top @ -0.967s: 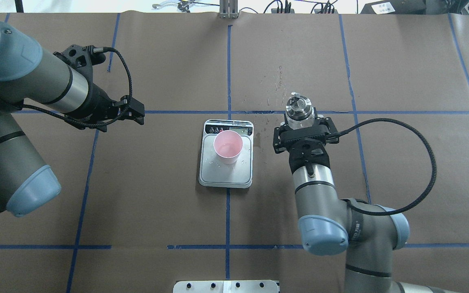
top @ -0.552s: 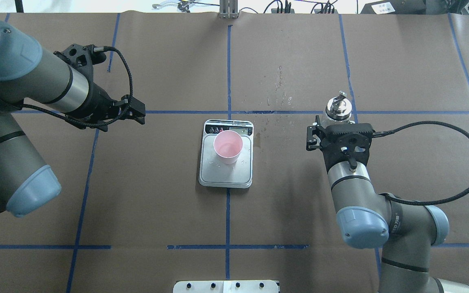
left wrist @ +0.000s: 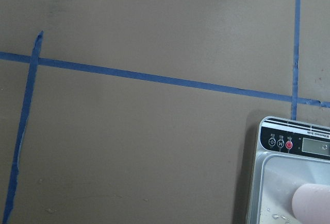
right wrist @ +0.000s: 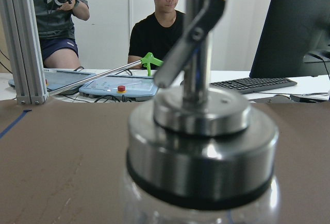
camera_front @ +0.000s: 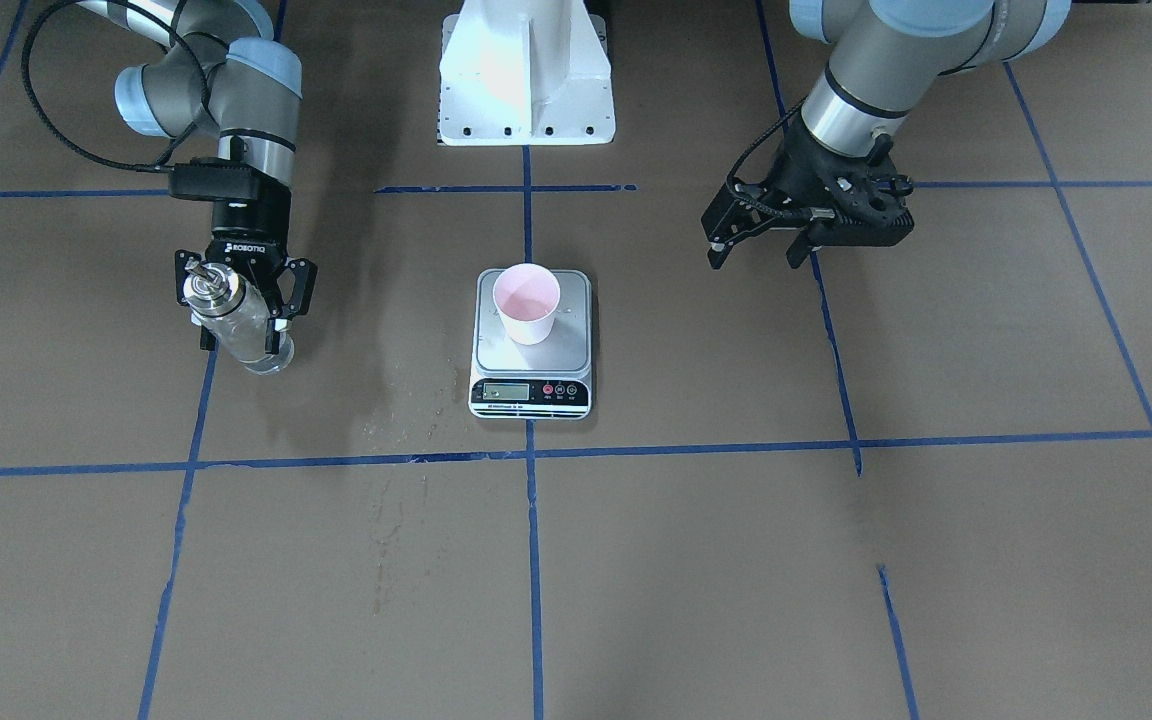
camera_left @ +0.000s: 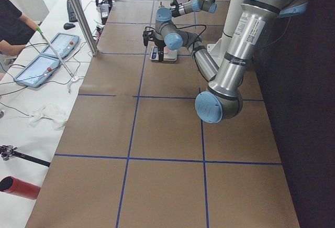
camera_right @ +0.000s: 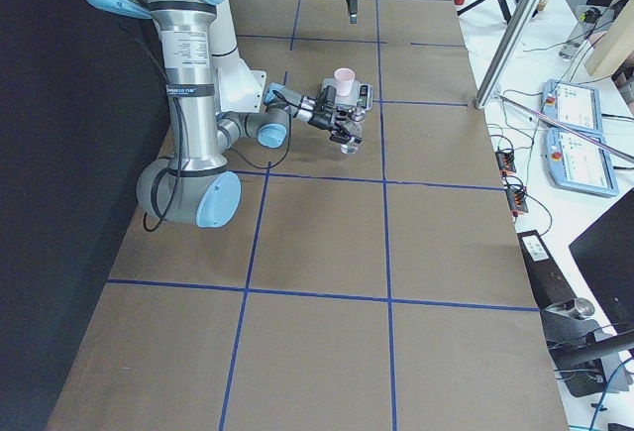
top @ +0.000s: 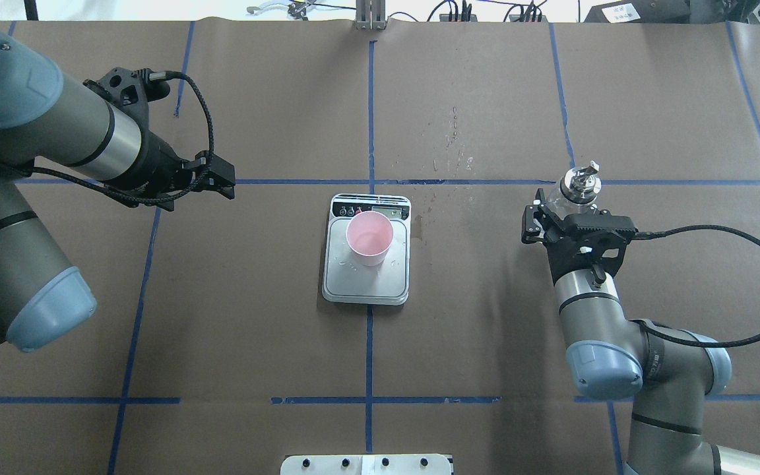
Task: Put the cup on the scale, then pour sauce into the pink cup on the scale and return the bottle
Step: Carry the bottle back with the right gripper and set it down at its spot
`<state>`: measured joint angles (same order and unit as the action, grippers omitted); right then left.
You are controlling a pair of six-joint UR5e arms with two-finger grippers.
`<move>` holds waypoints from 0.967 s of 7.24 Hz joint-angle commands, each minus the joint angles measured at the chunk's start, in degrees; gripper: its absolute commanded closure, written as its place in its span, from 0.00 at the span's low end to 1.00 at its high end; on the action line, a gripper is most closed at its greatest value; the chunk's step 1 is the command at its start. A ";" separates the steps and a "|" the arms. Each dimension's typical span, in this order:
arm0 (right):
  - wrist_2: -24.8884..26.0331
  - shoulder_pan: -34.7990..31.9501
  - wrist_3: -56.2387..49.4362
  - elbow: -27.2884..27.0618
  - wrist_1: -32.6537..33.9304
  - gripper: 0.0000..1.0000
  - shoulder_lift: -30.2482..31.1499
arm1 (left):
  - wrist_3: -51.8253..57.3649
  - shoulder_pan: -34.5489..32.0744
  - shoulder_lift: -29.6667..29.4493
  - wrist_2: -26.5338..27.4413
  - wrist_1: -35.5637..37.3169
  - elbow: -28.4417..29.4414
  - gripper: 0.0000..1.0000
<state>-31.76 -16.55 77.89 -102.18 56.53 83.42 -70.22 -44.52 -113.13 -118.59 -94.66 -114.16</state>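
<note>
Right gripper (camera_front: 248, 298) clamps bottle (camera_front: 241, 328) upright beside scale (top: 367, 288), probably avoiding spills; cup (top: 369, 238) on scale; left gripper (camera_front: 754, 256) wide, empty.

Bottle (top: 576, 189) farther from scale (top: 367, 288), perhaps lower.

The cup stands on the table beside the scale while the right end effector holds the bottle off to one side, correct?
Not quite. The cup stands on the scale, on its platform, not beside it; the overhead exterior view shows this plainly. The rest is right: the right end effector holds the bottle off to one side.
</note>
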 commanded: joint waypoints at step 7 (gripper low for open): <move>1.43 0.03 2.79 7.70 -13.02 1.00 4.21 | 0.00 -0.04 0.28 -0.06 0.00 -0.27 0.00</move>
<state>-30.41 -16.49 80.71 -94.66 43.94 87.54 -70.22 -44.56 -112.96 -118.59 -94.66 -114.43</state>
